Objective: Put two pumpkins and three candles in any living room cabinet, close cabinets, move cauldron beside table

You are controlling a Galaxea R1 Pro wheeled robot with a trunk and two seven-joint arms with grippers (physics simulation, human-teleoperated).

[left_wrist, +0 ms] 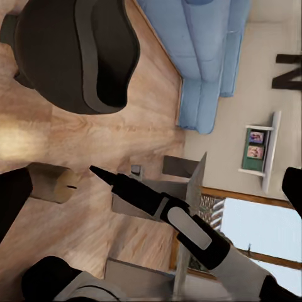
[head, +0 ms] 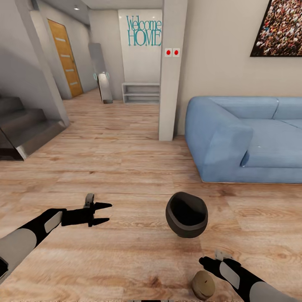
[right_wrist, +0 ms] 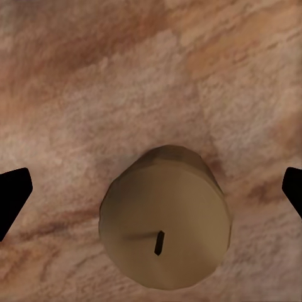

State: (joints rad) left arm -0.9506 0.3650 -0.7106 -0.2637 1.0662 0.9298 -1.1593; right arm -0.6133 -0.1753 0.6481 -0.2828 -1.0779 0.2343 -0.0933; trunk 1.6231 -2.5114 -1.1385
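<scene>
Nearest, at the bottom of the head view, a candle [head: 203, 285] stands upright on the wooden floor [head: 126, 176], a stubby tan cylinder with a small dark wick. The right hand [head: 205, 262] hangs just above and beside it. In the right wrist view the candle [right_wrist: 165, 217] sits between the two dark fingertips [right_wrist: 12, 196], which are spread wide at either edge and touch nothing, so this hand is released and empty. The left wrist view also catches the candle [left_wrist: 55, 182] on the boards, with the right arm reaching toward it.

A little farther on, the cauldron [head: 186, 214] rests on the floor, matte black with a wide mouth, tipped slightly toward the camera. It is near the candle but apart from it. Level with it on the other side, the left hand [head: 105, 212] is held above the floor with its pointed fingers parted, gripping nothing.

Beyond the cauldron stands a blue sofa [head: 247, 138] against the wall, with a pale pillar [head: 170, 75] beside it. On the far left are dark stairs [head: 23, 126]. At the back, a hallway holds a low white shelf [head: 141, 92], an orange door [head: 66, 56] and a teal "Welcome HOME" lettering [head: 144, 30].
</scene>
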